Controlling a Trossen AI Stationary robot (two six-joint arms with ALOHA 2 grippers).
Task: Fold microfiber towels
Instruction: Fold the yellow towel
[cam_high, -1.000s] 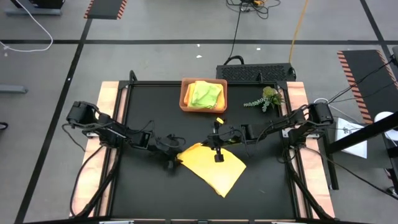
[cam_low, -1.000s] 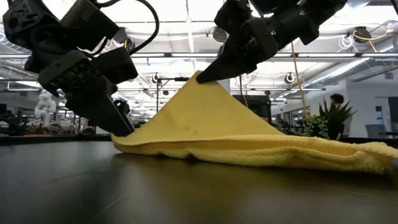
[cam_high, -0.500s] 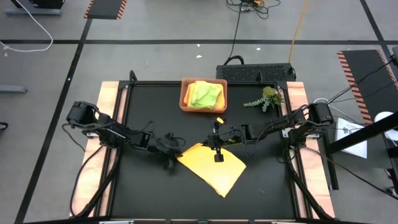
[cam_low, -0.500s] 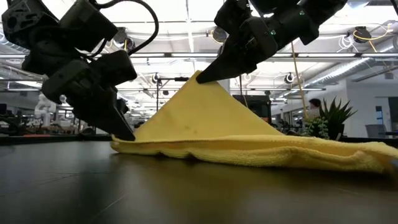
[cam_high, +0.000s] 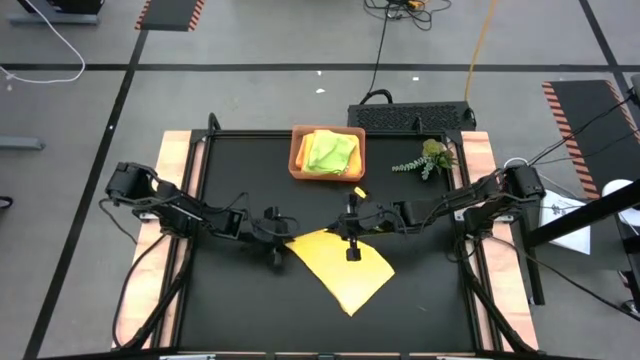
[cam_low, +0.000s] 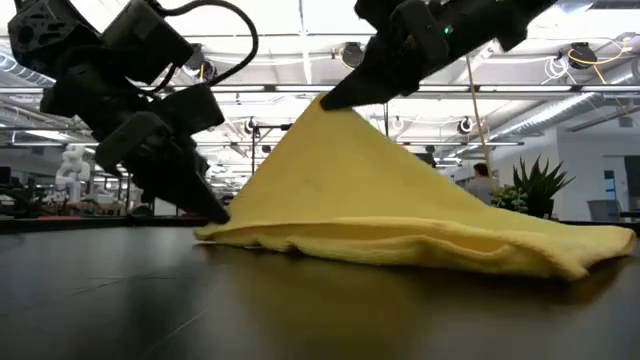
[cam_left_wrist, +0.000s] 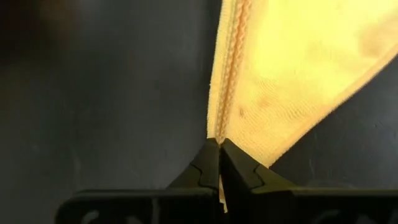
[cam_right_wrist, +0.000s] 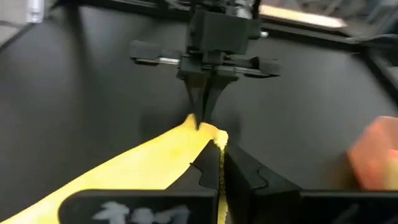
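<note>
A yellow microfiber towel (cam_high: 345, 270) lies on the black table, one corner pulled up into a peak (cam_low: 322, 104). My right gripper (cam_low: 326, 100) is shut on that peak, well above the table. My left gripper (cam_low: 218, 210) is shut on the towel's left corner at table height. In the right wrist view it (cam_right_wrist: 202, 121) faces my right gripper (cam_right_wrist: 219, 148) at close range. The rest of the towel (cam_low: 430, 250) rests on the table. Orange and lime green towels (cam_high: 330, 152) lie in the orange-brown tray (cam_high: 297, 160). My left gripper pinches the yellow towel's left corner (cam_left_wrist: 219, 134) between its two fingertips, where two stitched edges meet. The fingers slant down from the table's left, and the corner sits at table level. My right gripper pinches a raised corner of the towel (cam_right_wrist: 208, 135) between its fingertips, slanting down from the right. That corner is lifted clear, and the cloth slopes down from it to the table.
The tray stands at the far middle of the table. A small green plant sprig (cam_high: 425, 160) lies to its right. Bare black table (cam_high: 240, 300) shows near the front edge and on the left. Beyond the table a person (cam_low: 478, 180) is in the room.
My left gripper is still at the towel's left corner. My right gripper has risen a little with the corner it holds. That makes the towel's peak taller, and the cloth's far right end has slid inward along the table.
</note>
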